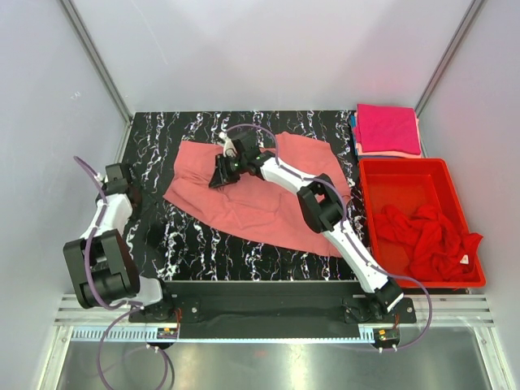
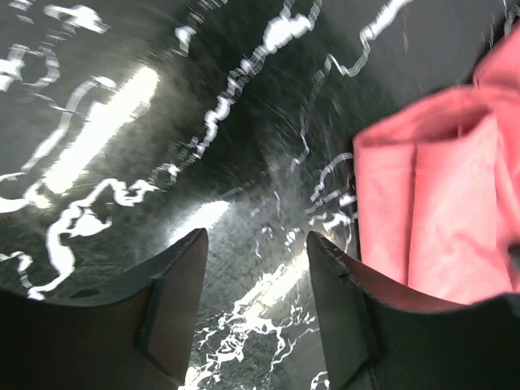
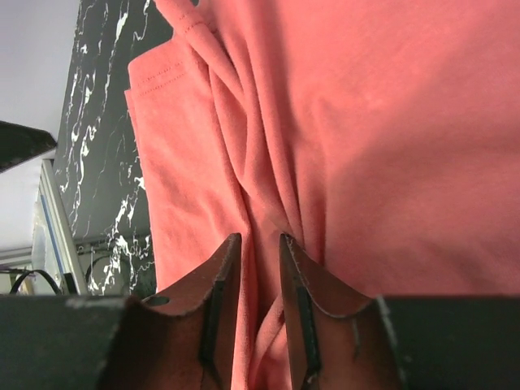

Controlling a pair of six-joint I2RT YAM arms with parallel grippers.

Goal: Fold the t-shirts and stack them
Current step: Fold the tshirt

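Wrinkles run across the salmon-pink t-shirt (image 1: 268,207), which lies unfolded across the middle of the black marbled table (image 1: 195,252), one corner reaching toward the lower right of the overhead view. The right gripper (image 1: 221,172) is stretched over the shirt's upper left part. In its wrist view the fingers (image 3: 223,276) stand only narrowly apart, with a raised ridge of the salmon cloth running down into the gap. Whether they actually clamp that ridge I cannot tell. The left gripper (image 2: 256,240) hangs over bare table at the left of the shirt, its jaws spread wide with nothing between them; the shirt's doubled-over edge shows at the right of its wrist view, near the right-hand finger but not touching it. At the upper right of the overhead view a folded magenta-pink t-shirt (image 1: 388,127) lies on top of a small stack, beside the table's far corner. Just below it in the frame sits a red bin (image 1: 402,183), with crumpled red t-shirts (image 1: 426,240) heaped in its lower half.
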